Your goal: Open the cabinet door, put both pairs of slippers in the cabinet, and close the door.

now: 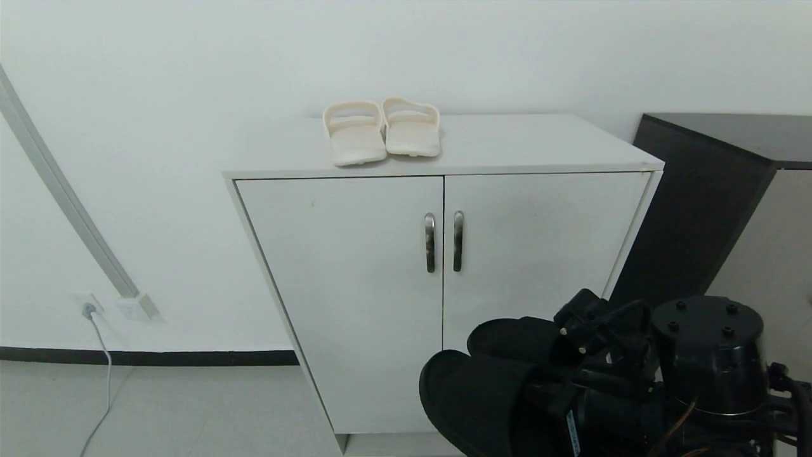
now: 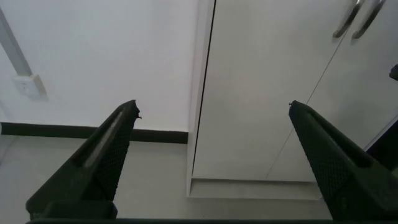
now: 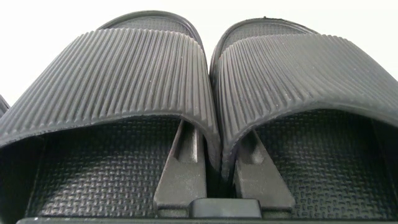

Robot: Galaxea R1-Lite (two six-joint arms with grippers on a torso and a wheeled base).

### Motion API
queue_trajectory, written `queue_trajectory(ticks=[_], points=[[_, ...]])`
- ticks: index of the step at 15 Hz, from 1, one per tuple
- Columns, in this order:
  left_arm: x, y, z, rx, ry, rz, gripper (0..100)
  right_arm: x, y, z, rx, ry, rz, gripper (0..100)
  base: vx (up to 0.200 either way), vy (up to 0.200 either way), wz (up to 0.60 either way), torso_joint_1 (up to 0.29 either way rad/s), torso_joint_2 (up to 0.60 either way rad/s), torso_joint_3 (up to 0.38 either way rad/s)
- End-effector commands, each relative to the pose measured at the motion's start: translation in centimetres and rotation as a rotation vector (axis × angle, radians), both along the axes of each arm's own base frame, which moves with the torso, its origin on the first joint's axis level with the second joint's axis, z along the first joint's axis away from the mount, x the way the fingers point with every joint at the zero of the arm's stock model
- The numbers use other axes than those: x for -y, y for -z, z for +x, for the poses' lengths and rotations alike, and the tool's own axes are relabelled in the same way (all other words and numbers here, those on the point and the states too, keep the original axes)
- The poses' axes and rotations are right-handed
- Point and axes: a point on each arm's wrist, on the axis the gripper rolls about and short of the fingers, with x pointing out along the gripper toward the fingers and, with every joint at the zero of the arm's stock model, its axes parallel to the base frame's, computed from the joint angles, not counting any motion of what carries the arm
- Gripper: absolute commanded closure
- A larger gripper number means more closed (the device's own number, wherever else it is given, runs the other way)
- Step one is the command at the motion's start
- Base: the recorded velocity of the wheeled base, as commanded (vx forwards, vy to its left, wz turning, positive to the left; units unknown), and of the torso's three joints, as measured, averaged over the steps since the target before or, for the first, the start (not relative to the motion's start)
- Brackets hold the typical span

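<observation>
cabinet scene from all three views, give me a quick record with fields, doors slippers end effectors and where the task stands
cabinet: white, against the wall
doors: both shut, handles side by side at the middle seam
cream slippers: pair side by side on the cabinet top, left of centre
black slippers: pair held together, low in front of the right door
right end effector: shut on black slippers, one finger inside each
left end effector: open, empty, facing the cabinet's lower left
task state: door not yet opened, both pairs outside
</observation>
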Motion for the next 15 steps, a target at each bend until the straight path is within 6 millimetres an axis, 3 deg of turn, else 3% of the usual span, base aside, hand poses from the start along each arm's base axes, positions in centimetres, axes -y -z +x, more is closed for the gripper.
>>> queue_trajectory(ticks=[1, 9, 15], points=[[0.00, 0.00, 0.01, -0.001, -0.001, 0.000, 0, -0.03, 0.05, 0.01, -0.001, -0.001, -0.002, 100, 0.000, 0.000, 0.00, -0.110, 0.45, 0.344], [0.00, 0.01, 0.01, -0.003, -0.001, -0.003, 0, -0.16, 0.12, -0.18, 0.004, -0.010, 0.004, 100, 0.000, 0.000, 0.00, -0.057, 0.43, 0.372], [-0.01, -0.14, -0.04, 0.006, -0.004, 0.019, 0, -0.29, 0.10, -0.53, 0.004, -0.025, 0.006, 100, 0.000, 0.000, 0.00, 0.001, 0.06, 0.051]])
